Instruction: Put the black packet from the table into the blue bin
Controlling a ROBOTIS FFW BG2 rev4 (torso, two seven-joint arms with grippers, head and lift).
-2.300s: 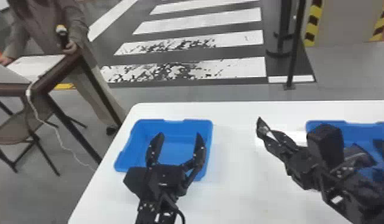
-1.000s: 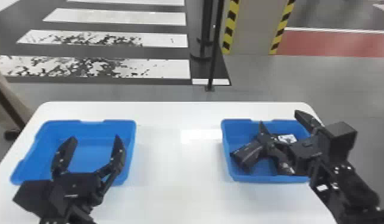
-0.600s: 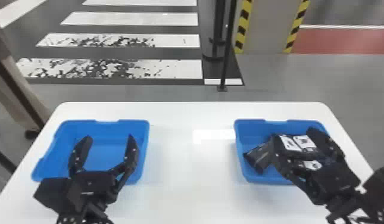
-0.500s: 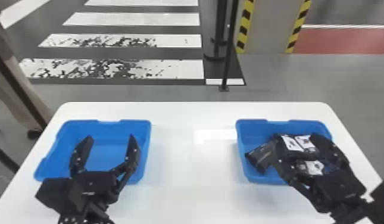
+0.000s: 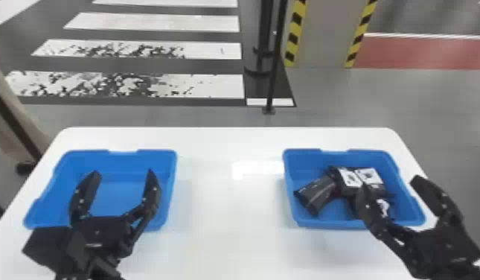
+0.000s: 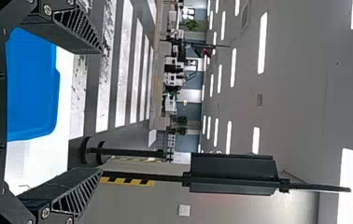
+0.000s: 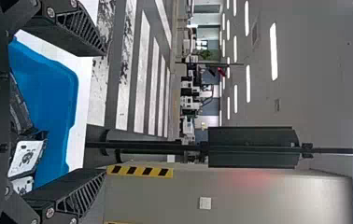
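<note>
black packets (image 5: 316, 193): piled in the blue bin (image 5: 324, 222), right of frame, can't tell which is the task's one
right gripper (image 5: 390, 184): lower right, fingers wide apart, nothing gripped; one finger overlaps the pile, the other's past the bin's right rim
left gripper (image 5: 122, 172): lower left, spread and empty, other bin (image 5: 116, 193) behind it

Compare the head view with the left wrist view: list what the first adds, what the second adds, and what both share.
Head view: the right tool and the right blue bin, holding black packets.
Left wrist view: ceiling lights and a dark panel.
Both: the left tool, left blue bin, white table and crosswalk stripes.
</note>
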